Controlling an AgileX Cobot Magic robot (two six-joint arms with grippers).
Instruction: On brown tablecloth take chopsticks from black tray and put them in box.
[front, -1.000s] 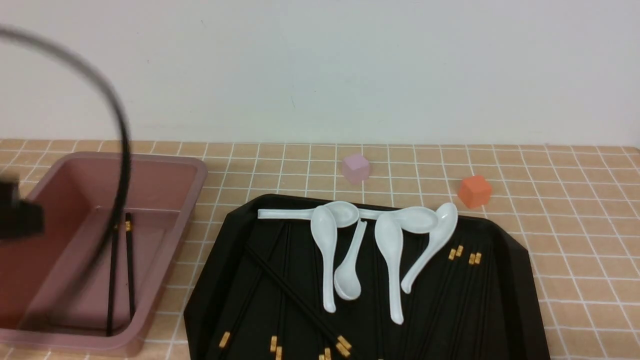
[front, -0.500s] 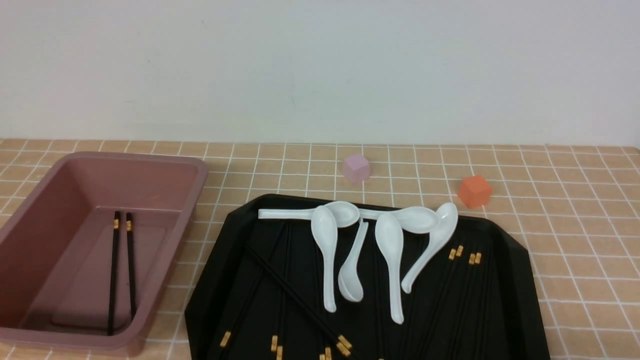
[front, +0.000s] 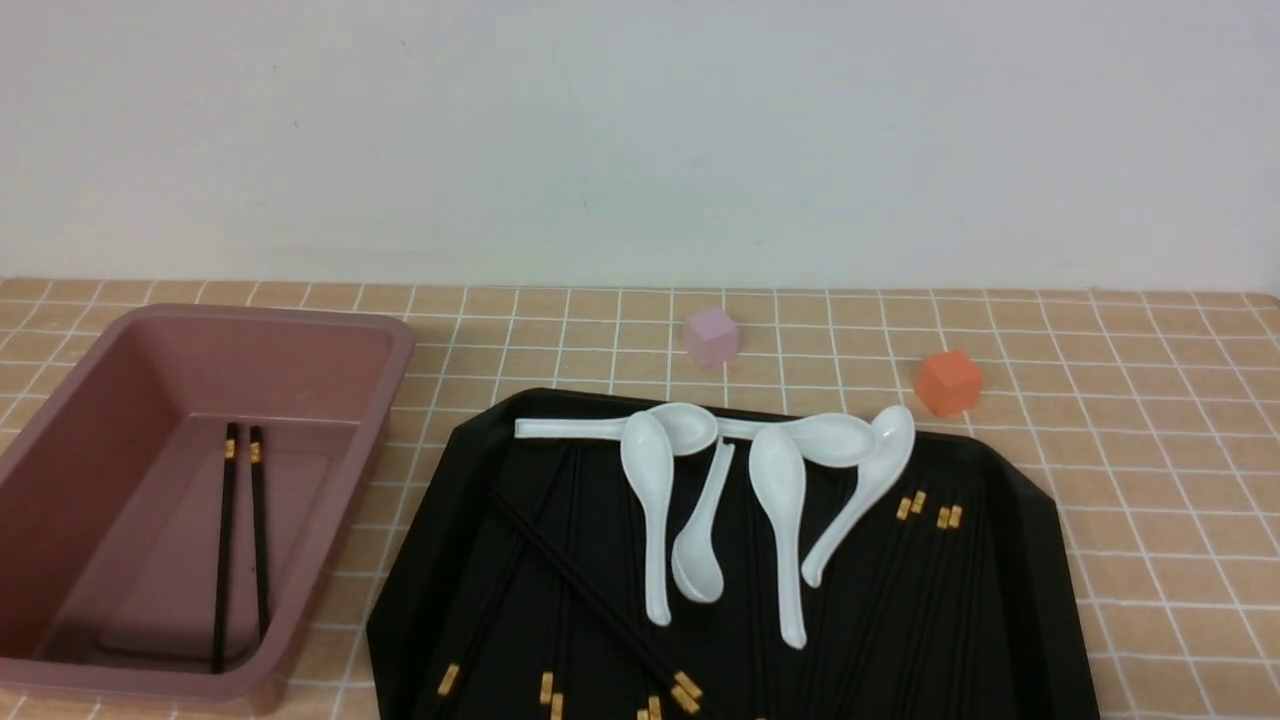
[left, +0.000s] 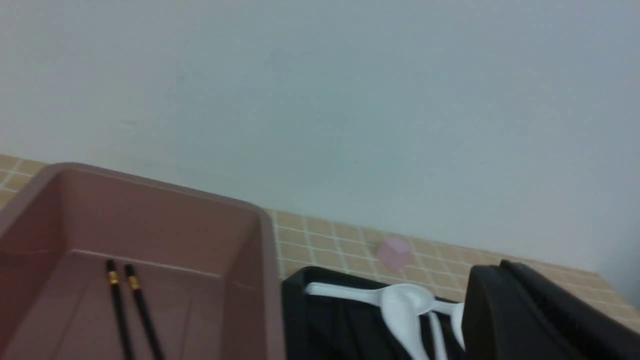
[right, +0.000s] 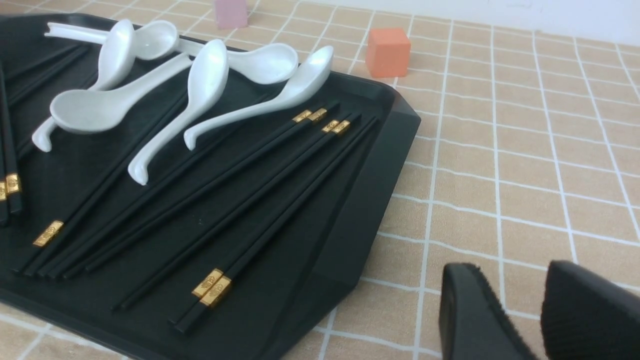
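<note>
Black chopsticks (front: 590, 600) mostly lie in your tray (front: 1020, 560), two (front: 240, 545) already in the box (front: 385, 360) at left; right pincer (right: 540, 305) hangs released, empty, left pincer's state unclear.

Glossy black flat tray (front: 1030, 560); smooth glazed white ceramic soup spoons (front: 645, 500); matt dusty-pink plastic box (front: 390, 350); soft orange-brown grid-printed tablecloth (front: 1150, 480); sleek black gold-banded chopsticks (right: 280, 165).

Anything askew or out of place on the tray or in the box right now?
Two chopsticks lie diagonally across the others on the black tray. The spoons overlap loosely. The pair in the box lies neatly.
</note>
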